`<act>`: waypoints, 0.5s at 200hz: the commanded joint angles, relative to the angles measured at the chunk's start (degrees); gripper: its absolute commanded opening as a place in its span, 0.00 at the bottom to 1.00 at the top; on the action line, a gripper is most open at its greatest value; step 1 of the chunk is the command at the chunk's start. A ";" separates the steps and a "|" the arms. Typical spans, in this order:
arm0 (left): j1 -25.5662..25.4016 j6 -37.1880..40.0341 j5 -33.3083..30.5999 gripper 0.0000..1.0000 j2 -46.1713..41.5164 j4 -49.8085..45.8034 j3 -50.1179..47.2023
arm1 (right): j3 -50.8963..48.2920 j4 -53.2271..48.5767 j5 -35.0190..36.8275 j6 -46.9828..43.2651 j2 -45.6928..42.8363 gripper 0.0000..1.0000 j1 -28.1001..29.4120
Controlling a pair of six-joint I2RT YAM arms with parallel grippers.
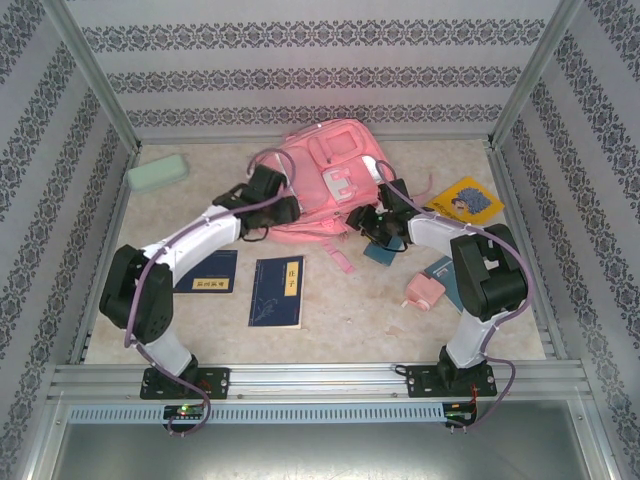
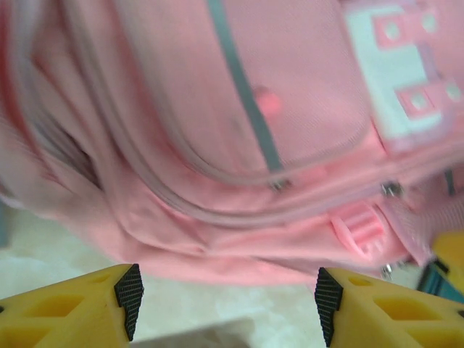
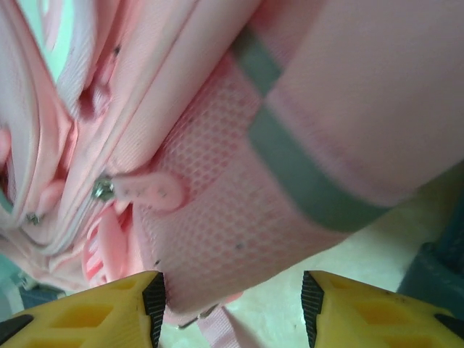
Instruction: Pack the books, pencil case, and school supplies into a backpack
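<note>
The pink backpack [image 1: 330, 185] lies at the back middle of the table. My left gripper [image 1: 284, 209] is at its left lower edge, open, with bare table between the fingers and the backpack [image 2: 239, 130] just beyond them. My right gripper [image 1: 376, 217] is at its right lower edge, open, with the backpack's mesh side pocket [image 3: 217, 210] partly between the fingers and against the left one. Two navy books [image 1: 208, 271] [image 1: 277, 291] lie in front, and a yellow book [image 1: 466, 200] lies at the right. The mint pencil case [image 1: 158, 174] is back left. A pink block [image 1: 424, 291] and teal pads [image 1: 385, 250] [image 1: 440, 272] lie right of centre.
Patterned walls and metal posts close in the table on three sides. A loose pink strap [image 1: 340, 260] trails from the backpack toward the books. A pink zip pull [image 3: 145, 190] hangs beside the mesh pocket. Open tabletop runs along the front [image 1: 350, 335].
</note>
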 commanded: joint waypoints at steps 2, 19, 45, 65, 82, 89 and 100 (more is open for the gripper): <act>-5.31 1.72 -5.89 0.66 -0.99 6.46 -3.38 | -0.48 6.97 -1.89 6.06 2.53 0.53 -1.36; -9.25 2.65 -7.77 0.61 0.09 9.12 -4.48 | 0.07 8.31 -1.92 6.70 3.62 0.51 -1.20; -12.89 2.92 -7.97 0.58 3.81 10.26 -3.73 | 2.18 7.29 -0.62 5.39 5.01 0.44 -0.51; -14.30 2.90 -6.32 0.55 6.72 11.58 -3.23 | 3.55 7.01 0.30 5.25 6.81 0.35 -0.41; -15.19 3.41 -5.75 0.45 8.89 12.54 -2.33 | 4.38 7.14 0.62 5.50 8.09 0.24 -0.42; -15.48 3.64 -5.89 0.44 9.86 12.97 -1.90 | 4.71 7.09 0.63 5.55 8.47 0.23 -0.38; -15.97 4.35 -5.63 0.40 11.22 14.02 -1.35 | 5.23 7.03 0.59 5.59 8.89 0.22 -0.26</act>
